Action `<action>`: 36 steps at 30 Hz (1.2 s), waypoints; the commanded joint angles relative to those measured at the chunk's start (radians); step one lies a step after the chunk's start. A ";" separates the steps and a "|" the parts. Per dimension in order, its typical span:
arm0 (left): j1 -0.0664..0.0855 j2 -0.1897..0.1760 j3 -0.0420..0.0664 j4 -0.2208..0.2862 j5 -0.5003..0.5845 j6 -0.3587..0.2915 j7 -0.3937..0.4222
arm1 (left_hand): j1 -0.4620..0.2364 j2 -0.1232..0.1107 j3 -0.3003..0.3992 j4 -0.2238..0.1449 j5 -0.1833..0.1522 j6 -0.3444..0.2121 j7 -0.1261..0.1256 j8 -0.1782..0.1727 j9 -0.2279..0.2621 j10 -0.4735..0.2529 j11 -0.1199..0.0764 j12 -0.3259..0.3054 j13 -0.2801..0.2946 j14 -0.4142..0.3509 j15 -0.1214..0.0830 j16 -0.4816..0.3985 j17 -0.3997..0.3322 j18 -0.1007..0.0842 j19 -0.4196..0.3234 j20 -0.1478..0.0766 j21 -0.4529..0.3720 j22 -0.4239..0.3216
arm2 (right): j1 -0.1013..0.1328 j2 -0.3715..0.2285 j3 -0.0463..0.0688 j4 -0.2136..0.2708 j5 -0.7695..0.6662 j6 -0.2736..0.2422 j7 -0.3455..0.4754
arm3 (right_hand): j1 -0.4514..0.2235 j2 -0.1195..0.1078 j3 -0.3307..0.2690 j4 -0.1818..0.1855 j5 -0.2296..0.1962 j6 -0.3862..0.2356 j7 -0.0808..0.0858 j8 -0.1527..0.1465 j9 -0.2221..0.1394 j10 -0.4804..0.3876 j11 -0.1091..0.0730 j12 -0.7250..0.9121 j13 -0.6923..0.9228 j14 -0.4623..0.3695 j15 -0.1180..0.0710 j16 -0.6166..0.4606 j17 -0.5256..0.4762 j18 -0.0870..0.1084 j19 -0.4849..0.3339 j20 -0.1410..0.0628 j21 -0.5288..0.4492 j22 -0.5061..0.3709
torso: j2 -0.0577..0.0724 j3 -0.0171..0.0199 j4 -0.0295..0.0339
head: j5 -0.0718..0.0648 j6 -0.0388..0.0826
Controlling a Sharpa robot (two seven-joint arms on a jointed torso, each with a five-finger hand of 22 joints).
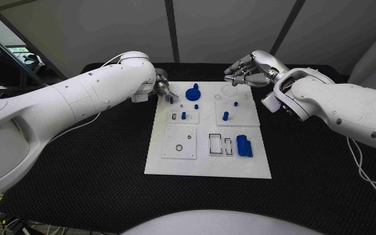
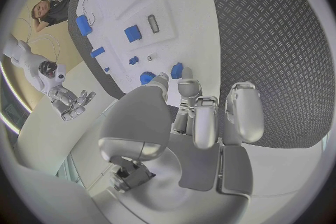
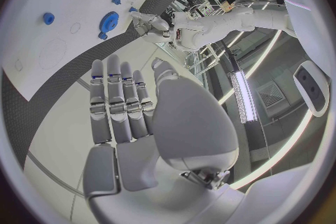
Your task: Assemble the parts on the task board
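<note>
Black mesh covers the table (image 1: 86, 191), and the white board (image 1: 207, 167) lies in its middle, long side running away from the robot.

Nearest on the board, at the right, a blue cylinder (image 1: 244, 146) lies on its side beside two narrow slots (image 1: 214, 143); it could roll if the board is jolted. Left of it a raised tile (image 1: 179, 142) shows a small round hole with nothing in it. Farther on, a short peg (image 1: 184, 115) stands in a smaller tile, and another peg (image 1: 225, 116) stands on the right tile. Beyond these the gear (image 1: 193, 92) stands at the far middle.

At the far left edge the left hand (image 1: 163, 90) hovers empty over a small blue part (image 2: 178, 70) on the board; the wrist view shows that part and a second blue piece beyond the fingertips. With a shallow pinch the part could slip or twist as it goes down, and a tilted part would likely jam in its seat.

At the far right the right hand (image 1: 249, 67) hovers beyond the board, fingers straight, pressed side by side and holding nothing. If it swings in, it could knock the gear.
</note>
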 commanded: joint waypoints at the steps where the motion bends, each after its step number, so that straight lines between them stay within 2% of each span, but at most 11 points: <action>1: 0.001 0.000 0.000 0.001 0.001 0.009 0.009 | 0.018 0.005 0.000 -0.002 0.006 0.008 0.000 -0.006 -0.003 -0.005 -0.001 -0.001 -0.001 0.088 0.008 0.000 0.210 0.012 -0.006 -0.001 -0.007 0.001 | 0.002 0.002 0.001 0.000 0.000 0.003 0.003 | -0.006 0.008 -0.002 -0.002 0.006 -0.005 0.000 -0.004 0.000 -0.006 -0.003 0.003 -0.001 0.003 0.002 -0.005 -0.001 0.013 0.009 -0.001 -0.006 -0.002 | -0.001 0.0008 -0.0014 | 0.002 0.001; 3: 0.001 -0.001 0.000 0.001 0.011 0.007 0.007 | 0.029 0.012 0.004 -0.005 0.007 0.009 -0.001 -0.007 -0.004 -0.005 -0.001 0.000 -0.002 0.088 0.008 0.001 0.210 0.012 -0.006 -0.002 -0.007 0.002 | 0.002 0.002 0.001 -0.001 0.000 0.003 0.003 | -0.005 0.008 -0.002 -0.003 0.006 -0.006 0.000 -0.004 0.000 -0.006 -0.003 0.002 -0.001 0.003 0.002 -0.005 -0.001 0.013 0.009 -0.001 -0.006 -0.002 | 0.000 -0.0005 -0.0014 | 0.002 0.001; 8: 0.000 0.000 0.000 0.000 0.031 0.000 0.011 | 0.081 0.034 0.029 -0.024 0.008 0.008 -0.005 -0.007 -0.009 -0.007 -0.005 -0.001 -0.004 0.087 0.005 0.000 0.209 0.012 -0.006 -0.003 -0.008 0.003 | 0.002 0.001 0.001 -0.002 0.000 0.003 0.003 | -0.005 0.008 -0.002 -0.003 0.006 -0.006 0.000 -0.004 0.000 -0.006 -0.003 0.002 -0.001 0.003 0.002 -0.005 -0.001 0.013 0.009 -0.001 -0.006 -0.002 | -0.001 0.0005 -0.0013 | 0.002 0.003; 13: -0.001 0.000 0.000 -0.003 0.073 -0.009 0.025 | 0.178 0.055 0.096 -0.078 0.010 -0.001 -0.011 -0.010 -0.014 -0.014 -0.011 -0.008 -0.011 0.087 0.000 0.000 0.209 0.013 -0.006 -0.008 -0.011 0.003 | 0.002 0.001 0.001 -0.003 0.000 0.004 0.002 | -0.005 0.008 -0.002 -0.003 0.006 -0.006 0.000 -0.004 0.000 -0.006 -0.003 0.002 -0.001 0.003 0.002 -0.005 -0.001 0.013 0.009 -0.001 -0.006 -0.002 | 0.000 0.0002 0.0001 | 0.000 0.001; 16: -0.001 0.000 0.000 -0.005 0.099 -0.022 0.035 | 0.232 0.065 0.163 -0.112 -0.007 -0.015 -0.007 -0.015 -0.016 -0.023 -0.009 -0.022 -0.025 0.087 0.001 -0.001 0.208 0.013 -0.008 -0.010 -0.014 0.002 | 0.002 0.001 0.001 -0.004 0.000 0.004 0.002 | -0.005 0.008 -0.002 -0.003 0.006 -0.006 0.000 -0.004 0.000 -0.006 -0.003 0.002 -0.001 0.003 0.002 -0.005 -0.001 0.013 0.009 -0.001 -0.006 -0.002 | 0.000 -0.0004 0.0005 | 0.001 0.002; 22: -0.002 -0.011 0.000 -0.001 0.151 -0.053 0.047 | 0.222 0.034 0.276 -0.122 -0.012 -0.023 0.000 -0.004 -0.011 -0.023 -0.004 -0.031 -0.039 0.086 0.008 -0.004 0.204 0.014 -0.010 -0.004 -0.018 0.003 | 0.002 0.000 0.001 -0.005 0.000 0.005 0.000 | -0.005 0.008 -0.002 -0.003 0.006 -0.006 0.000 -0.004 0.000 -0.006 -0.003 0.002 -0.001 0.003 0.002 -0.005 -0.001 0.013 0.009 -0.001 -0.006 -0.002 | 0.001 -0.0001 0.0001 | 0.000 0.001; 25: -0.002 -0.026 0.000 0.014 0.184 -0.070 0.045 | 0.199 0.005 0.352 -0.129 -0.013 -0.027 0.001 0.008 -0.004 -0.019 -0.004 -0.030 -0.042 0.086 0.008 -0.004 0.203 0.013 -0.009 -0.001 -0.019 0.007 | 0.002 -0.001 0.001 -0.007 0.000 0.007 -0.001 | -0.003 0.008 -0.002 -0.005 0.006 -0.006 0.000 -0.004 0.000 -0.007 -0.003 0.002 -0.001 0.003 0.002 -0.005 -0.002 0.013 0.009 -0.001 -0.007 -0.002 | 0.000 -0.0014 0.0012 | -0.006 0.001; 27: -0.002 -0.038 0.000 0.029 0.198 -0.081 0.044 | 0.192 -0.003 0.376 -0.134 -0.013 -0.027 0.000 0.014 -0.001 -0.017 -0.004 -0.028 -0.042 0.086 0.009 -0.004 0.203 0.014 -0.008 -0.003 -0.018 0.009 | 0.002 -0.002 0.001 -0.007 0.000 0.007 -0.002 | -0.003 0.008 -0.002 -0.005 0.006 -0.006 0.000 -0.004 0.000 -0.007 -0.003 0.002 -0.001 0.003 0.002 -0.005 -0.002 0.013 0.009 -0.001 -0.007 -0.002 | 0.000 -0.0006 0.0011 | -0.004 0.001; 29: -0.002 -0.052 0.000 0.049 0.210 -0.095 0.042 | 0.173 -0.020 0.414 -0.139 -0.015 -0.030 0.000 0.022 0.004 -0.014 -0.002 -0.027 -0.044 0.086 0.005 -0.004 0.203 0.012 -0.007 -0.001 -0.019 0.010 | 0.002 -0.002 0.001 -0.008 0.000 0.008 -0.002 | -0.003 0.008 -0.002 -0.005 0.006 -0.006 0.000 -0.004 0.000 -0.007 -0.003 0.002 -0.001 0.003 0.002 -0.005 -0.002 0.013 0.010 -0.001 -0.007 -0.003 | 0.000 -0.0001 0.0012 | -0.003 0.000; 31: -0.002 -0.064 -0.001 0.066 0.220 -0.107 0.040 | 0.168 -0.023 0.426 -0.141 -0.015 -0.030 -0.001 0.025 0.006 -0.013 -0.002 -0.027 -0.045 0.086 0.006 -0.004 0.204 0.013 -0.007 -0.003 -0.019 0.011 | 0.002 -0.003 0.001 -0.008 0.000 0.008 -0.003 | -0.003 0.008 -0.002 -0.005 0.006 -0.006 0.000 -0.004 0.000 -0.007 -0.003 0.002 -0.001 0.003 0.002 -0.005 -0.002 0.013 0.010 -0.001 -0.007 -0.003 | -0.001 -0.0002 0.0017 | -0.003 -0.002; 36: -0.004 -0.115 -0.001 0.147 0.241 -0.161 0.031 | 0.147 -0.040 0.475 -0.151 -0.015 -0.032 -0.002 0.039 0.014 -0.008 -0.005 -0.024 -0.045 0.087 0.006 -0.003 0.205 0.012 -0.003 -0.004 -0.016 0.017 | 0.002 -0.004 0.001 -0.009 0.000 0.009 -0.003 | -0.003 0.008 -0.002 -0.005 0.006 -0.006 0.000 -0.004 0.000 -0.007 -0.003 0.002 -0.001 0.003 0.002 -0.005 -0.002 0.013 0.010 -0.001 -0.007 -0.003 | -0.001 -0.0008 0.0021 | 0.003 -0.003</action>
